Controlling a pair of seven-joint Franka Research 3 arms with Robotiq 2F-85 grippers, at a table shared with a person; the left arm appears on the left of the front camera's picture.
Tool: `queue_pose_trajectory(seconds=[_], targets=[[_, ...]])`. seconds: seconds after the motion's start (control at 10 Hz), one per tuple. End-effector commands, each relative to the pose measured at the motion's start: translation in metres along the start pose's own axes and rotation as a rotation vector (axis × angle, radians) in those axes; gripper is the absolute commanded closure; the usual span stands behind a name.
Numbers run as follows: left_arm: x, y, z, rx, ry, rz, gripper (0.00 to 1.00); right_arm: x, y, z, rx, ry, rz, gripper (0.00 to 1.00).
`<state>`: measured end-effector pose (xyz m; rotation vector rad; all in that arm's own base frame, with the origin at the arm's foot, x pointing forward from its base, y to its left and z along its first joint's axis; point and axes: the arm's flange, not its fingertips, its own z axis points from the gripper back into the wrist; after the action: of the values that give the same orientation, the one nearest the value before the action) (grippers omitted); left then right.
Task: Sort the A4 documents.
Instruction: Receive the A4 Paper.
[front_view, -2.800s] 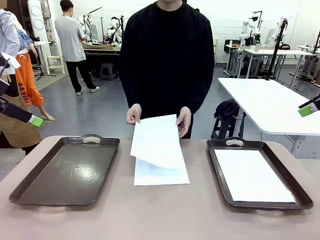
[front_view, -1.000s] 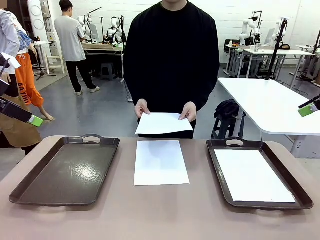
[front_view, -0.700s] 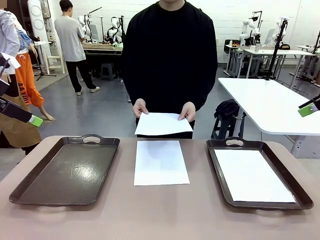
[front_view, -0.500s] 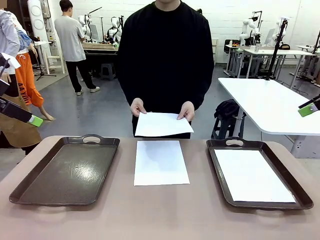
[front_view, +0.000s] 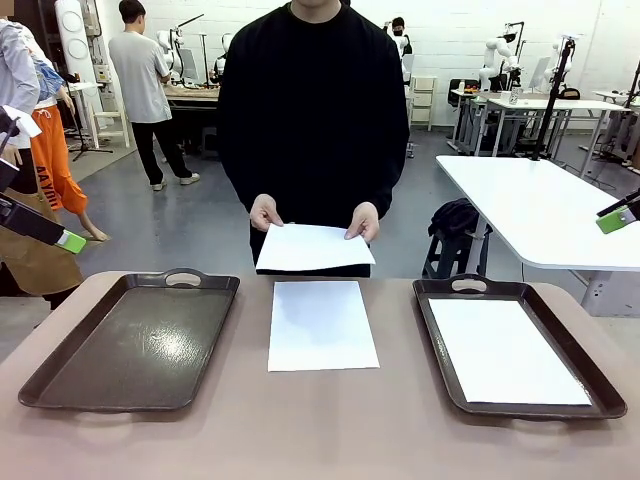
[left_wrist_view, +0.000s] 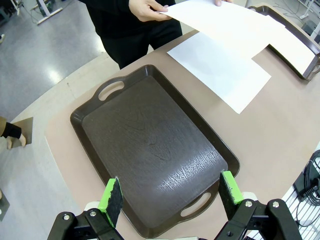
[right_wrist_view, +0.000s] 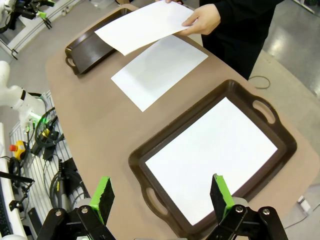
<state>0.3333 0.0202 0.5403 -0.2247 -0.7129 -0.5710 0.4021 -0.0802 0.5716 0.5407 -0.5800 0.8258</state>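
of the a4 documents, the first sheet (front_view: 505, 350) already lies flat in the right tray (front_view: 433, 335), while the left tray (front_view: 130, 345) is bare, so the sorting looks barely begun. the second sheet (front_view: 322, 325) lies on the table (front_view: 320, 430) between the trays, and the person's hands (front_view: 265, 212) hold the third sheet (front_view: 315, 247) above its far edge. the left gripper (left_wrist_view: 170, 200) and right gripper (right_wrist_view: 162, 197) hover with jaws spread wide, gripping nothing.
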Motion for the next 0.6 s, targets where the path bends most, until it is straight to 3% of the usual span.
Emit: queue_pose_trajectory(seconds=[0.0, 0.5], targets=[[-0.001, 0.0018, -0.0001, -0.001, -0.003, -0.002, 0.0, 0.001, 0.0, -0.0005, -0.003, 0.0, 0.002, 0.0], [-0.001, 0.0018, -0.0001, -0.001, -0.003, -0.002, 0.0, 0.001, 0.0, -0.0005, -0.003, 0.0, 0.002, 0.0]])
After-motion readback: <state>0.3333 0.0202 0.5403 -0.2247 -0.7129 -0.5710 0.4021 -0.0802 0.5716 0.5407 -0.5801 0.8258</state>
